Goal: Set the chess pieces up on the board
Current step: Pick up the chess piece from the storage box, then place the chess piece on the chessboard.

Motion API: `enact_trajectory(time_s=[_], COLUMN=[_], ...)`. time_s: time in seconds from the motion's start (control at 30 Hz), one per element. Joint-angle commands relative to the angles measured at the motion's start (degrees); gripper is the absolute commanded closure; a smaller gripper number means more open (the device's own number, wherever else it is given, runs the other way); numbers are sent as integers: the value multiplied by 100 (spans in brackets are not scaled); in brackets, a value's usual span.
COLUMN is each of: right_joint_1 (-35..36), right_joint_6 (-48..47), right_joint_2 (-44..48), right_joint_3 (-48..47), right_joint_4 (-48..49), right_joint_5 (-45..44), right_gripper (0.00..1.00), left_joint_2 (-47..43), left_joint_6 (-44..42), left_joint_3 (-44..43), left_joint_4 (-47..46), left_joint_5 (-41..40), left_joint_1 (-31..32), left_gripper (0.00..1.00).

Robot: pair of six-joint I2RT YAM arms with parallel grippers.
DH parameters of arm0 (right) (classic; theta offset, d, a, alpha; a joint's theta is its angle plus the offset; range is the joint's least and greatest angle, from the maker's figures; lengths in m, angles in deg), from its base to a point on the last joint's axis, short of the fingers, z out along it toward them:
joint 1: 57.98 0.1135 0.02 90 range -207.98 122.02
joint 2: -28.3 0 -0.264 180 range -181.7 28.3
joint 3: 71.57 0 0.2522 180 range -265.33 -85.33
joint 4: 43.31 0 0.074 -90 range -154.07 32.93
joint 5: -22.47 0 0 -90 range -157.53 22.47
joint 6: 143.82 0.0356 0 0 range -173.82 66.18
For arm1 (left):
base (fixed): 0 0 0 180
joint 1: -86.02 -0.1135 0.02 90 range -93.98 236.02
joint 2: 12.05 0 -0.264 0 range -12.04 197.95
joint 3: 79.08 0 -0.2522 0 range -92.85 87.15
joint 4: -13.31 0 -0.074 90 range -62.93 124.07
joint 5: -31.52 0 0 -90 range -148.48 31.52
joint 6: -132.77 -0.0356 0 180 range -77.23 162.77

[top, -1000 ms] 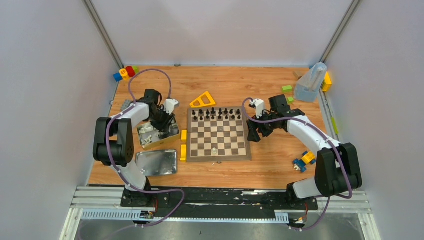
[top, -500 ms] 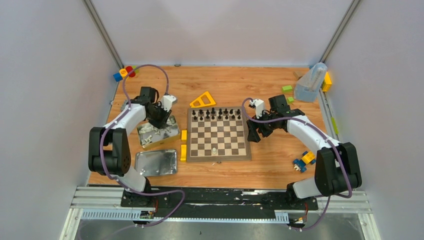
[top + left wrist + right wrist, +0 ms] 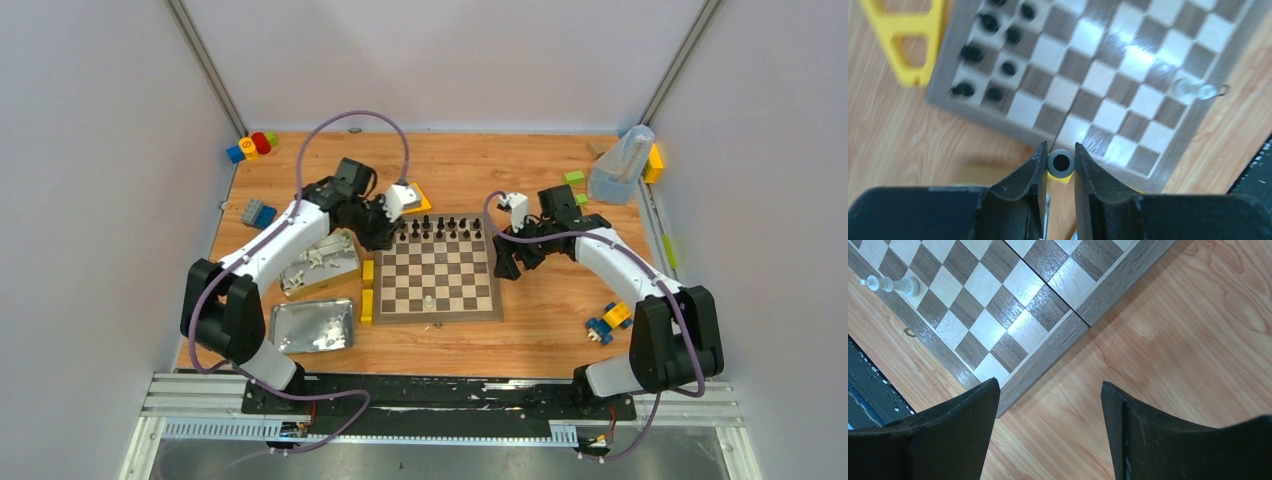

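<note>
As I view it from above, the table [image 3: 540,330] carries the board [image 3: 437,275] at centre, with an open tin [image 3: 340,275] to its left. The left gripper [image 3: 1061,155], near the board's far-left corner, is clamped on a pale piece [image 3: 1061,163]. The right gripper [image 3: 1049,386], jaws apart, hangs beside the board's right edge. Black pieces [image 3: 438,228] fill the far rows.

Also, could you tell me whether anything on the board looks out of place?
No: the lone white piece near the board's near edge stands upright, and the black pieces stand upright in the far rows.
</note>
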Motion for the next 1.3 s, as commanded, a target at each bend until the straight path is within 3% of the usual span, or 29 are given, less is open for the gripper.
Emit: enact_trajectory(time_s=[0.0,0.3,0.43,0.6,0.73,0.93,1.27], right_joint_1=[-83,-1157,-1763,-1852,-1803,-1029,437], right_joint_6=[-93,286,301,312,343,155,-313], right_joint_2=[204,489,675,675,514,248,-936], right_joint_3=[-273,-346,-287,-237,-277,-412,-1118], right_joint_4=[9,1,-4,-2,0,106,301], right_joint_5=[133,479,562,761,1036,1123,779], right_gripper=[25,25,25,25,25,25,29], left_joint_2=[414,2036,2502,2775,2434,1224,-555], left_joint_6=[-111,14,15,166,174,231,323], left_joint_3=[-482,-2026,-2208,-2280,-2134,-1405,-209], left_joint_4=[-101,60,185,196,154,-7,67], left_joint_5=[255,87,-62,-201,-417,-492,-83], left_joint_1=[750,1914,2270,2424,2402,1875,680], left_gripper=[72,69,66,57,34,16,12])
